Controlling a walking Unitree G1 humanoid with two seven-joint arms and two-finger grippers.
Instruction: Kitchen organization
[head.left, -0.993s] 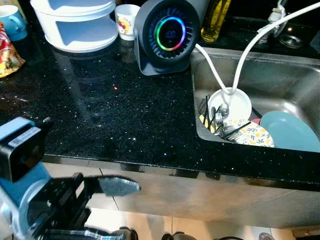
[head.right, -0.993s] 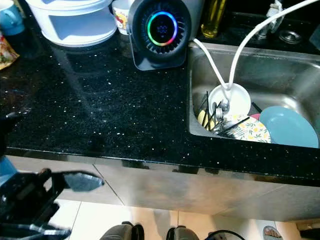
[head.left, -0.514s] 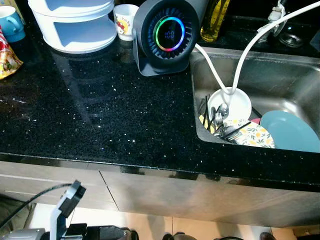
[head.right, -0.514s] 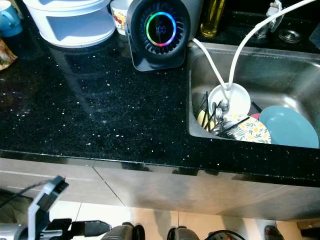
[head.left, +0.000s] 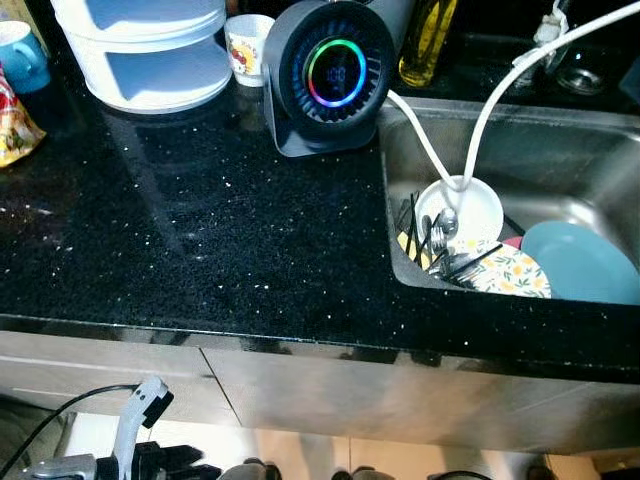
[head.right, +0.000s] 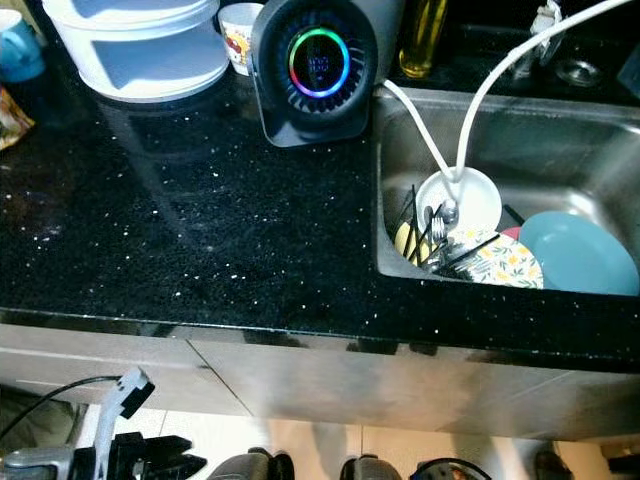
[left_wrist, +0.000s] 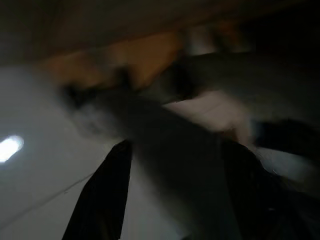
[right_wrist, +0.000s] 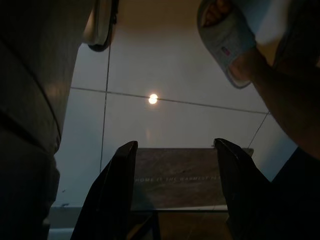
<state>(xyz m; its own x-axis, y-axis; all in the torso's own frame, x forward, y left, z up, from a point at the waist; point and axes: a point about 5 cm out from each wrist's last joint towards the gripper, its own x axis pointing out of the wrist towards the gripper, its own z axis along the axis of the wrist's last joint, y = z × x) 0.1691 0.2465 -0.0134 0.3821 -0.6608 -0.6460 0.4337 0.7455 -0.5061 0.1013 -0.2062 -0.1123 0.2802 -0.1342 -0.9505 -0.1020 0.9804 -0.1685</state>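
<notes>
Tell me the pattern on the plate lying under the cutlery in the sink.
The plate is white with yellow lemon or floral prints, clearest in the left eye view.

Fan (head.left: 330, 75) at 12 o'clock on counter (head.left: 200, 230); stacked containers (head.left: 150, 50) at 10; sink (head.left: 540, 170) at 2, holding plates (head.left: 580, 262) and cutlery (head.left: 432, 240).

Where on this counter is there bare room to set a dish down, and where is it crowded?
The black counter is bare from its front edge back to the white tiered container, paper cup and round fan, and right to the sink. The sink's near corner is crowded: white bowl, cutlery, patterned plate, blue plate.
</notes>
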